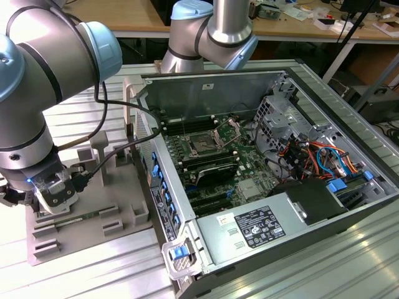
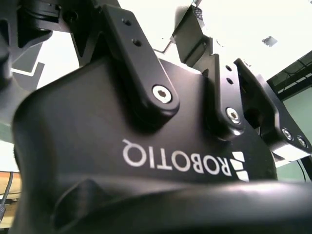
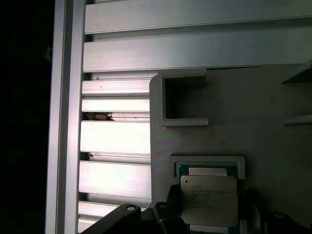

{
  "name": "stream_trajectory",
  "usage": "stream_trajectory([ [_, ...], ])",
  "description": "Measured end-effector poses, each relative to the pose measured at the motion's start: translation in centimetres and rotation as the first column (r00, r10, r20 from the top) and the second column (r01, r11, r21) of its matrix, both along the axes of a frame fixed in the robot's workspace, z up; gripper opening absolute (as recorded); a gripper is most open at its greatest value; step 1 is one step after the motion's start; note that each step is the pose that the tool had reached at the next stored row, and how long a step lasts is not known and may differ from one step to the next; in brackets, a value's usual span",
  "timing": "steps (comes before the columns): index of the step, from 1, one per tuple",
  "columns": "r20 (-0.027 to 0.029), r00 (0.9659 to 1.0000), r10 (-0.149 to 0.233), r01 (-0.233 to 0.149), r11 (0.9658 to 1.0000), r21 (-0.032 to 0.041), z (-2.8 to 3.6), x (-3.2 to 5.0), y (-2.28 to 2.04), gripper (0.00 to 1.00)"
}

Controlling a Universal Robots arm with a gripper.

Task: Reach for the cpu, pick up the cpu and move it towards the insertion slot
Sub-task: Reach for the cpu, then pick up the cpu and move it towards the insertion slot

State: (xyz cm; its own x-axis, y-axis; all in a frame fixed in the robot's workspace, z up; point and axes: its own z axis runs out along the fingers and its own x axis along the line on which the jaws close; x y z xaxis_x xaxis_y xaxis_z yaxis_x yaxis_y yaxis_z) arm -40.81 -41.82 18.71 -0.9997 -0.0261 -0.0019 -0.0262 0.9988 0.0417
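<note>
While pale wooden desks (image 1: 124,15) line the background, a ribbed aluminium table (image 1: 93,274) carries an open grey metal computer case (image 1: 206,93). Its green board holds the small square, metal-framed insertion slot (image 1: 203,144). Close beside the case, at the exterior view's left, sits a grey moulded plastic tray (image 1: 118,212). Over that tray the black gripper (image 3: 210,217) straddles the flat, square, silvery-topped cpu (image 3: 209,197), which lies face up at a shallow rimmed recess (image 3: 207,160), edges parallel to the rim; whether it is clamped cannot be told.
</note>
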Motion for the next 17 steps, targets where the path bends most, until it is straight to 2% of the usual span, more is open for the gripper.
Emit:
stream_trajectory([
  [3,0.0006,1.0000,0.000,0.000,1.0000,0.0004,-0.04,0.02,0.00,0.61],
  [4,0.0004,1.0000,0.000,0.000,1.0000,0.0002,-0.03,0.02,0.00,0.67],
  [8,0.0000,1.0000,0.006,-0.006,1.0000,-0.0001,-0.01,0.00,0.02,0.67],
  [11,0.0001,0.9997,0.026,-0.026,0.9997,0.0001,-0.02,0.00,0.24,0.67],
  [15,0.0001,0.9996,0.029,-0.029,0.9996,0.0005,-0.03,-0.01,0.44,0.67],
  [17,0.0000,0.9989,0.047,-0.047,0.9989,0.0005,-0.02,-0.03,0.45,0.67],
])
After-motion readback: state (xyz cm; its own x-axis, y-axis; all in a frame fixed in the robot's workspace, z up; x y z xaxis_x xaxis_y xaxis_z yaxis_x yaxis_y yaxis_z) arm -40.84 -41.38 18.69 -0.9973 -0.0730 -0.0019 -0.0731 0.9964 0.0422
